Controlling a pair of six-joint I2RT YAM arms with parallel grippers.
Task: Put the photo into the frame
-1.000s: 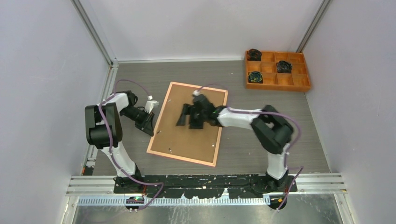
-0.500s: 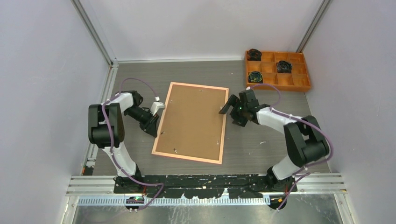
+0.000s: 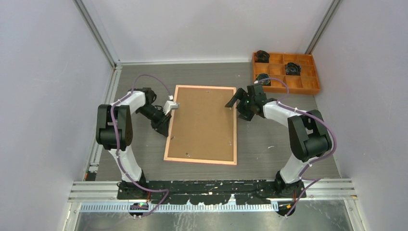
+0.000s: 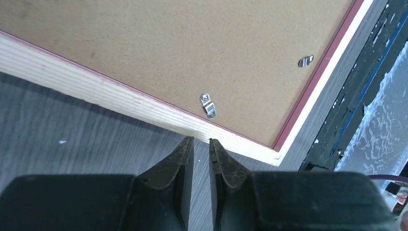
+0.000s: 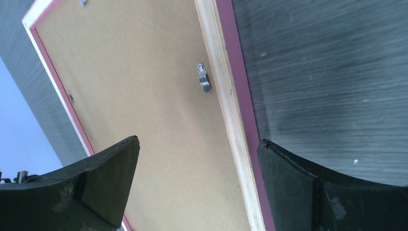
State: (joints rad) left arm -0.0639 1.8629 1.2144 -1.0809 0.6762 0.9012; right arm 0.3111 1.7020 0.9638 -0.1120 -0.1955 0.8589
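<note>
The frame (image 3: 200, 162) lies flat in the middle of the grey worktop (image 3: 279, 144), back side up, its long sides running from near to far. A plain brown backing board (image 3: 202, 122) fills it, with the pale wood border and a thin pink line showing around the board.

The left claw (image 4: 201, 141) sits low at the left long side of the frame, towards the near corner. Its fingers are almost clenched, with only a narrow slit between them and nothing in it. The tips point at the wood border and stop just beside it; whether they touch it cannot be told. Just past the border a small metal clip (image 4: 208, 105) is screwed to the board, and a second clip (image 4: 305, 61) sits near the short near side.

The right claw (image 5: 198, 142) is released, its fingers spread wide, near the far right corner of the frame. Seen from its wrist, one finger is over the board and the other over the bare worktop, the right border and another clip (image 5: 204, 78) between them. It holds nothing.

An orange tray (image 3: 288, 90) stands in the far right corner, well apart from the frame, with dark coiled things in three of its compartments.
</note>
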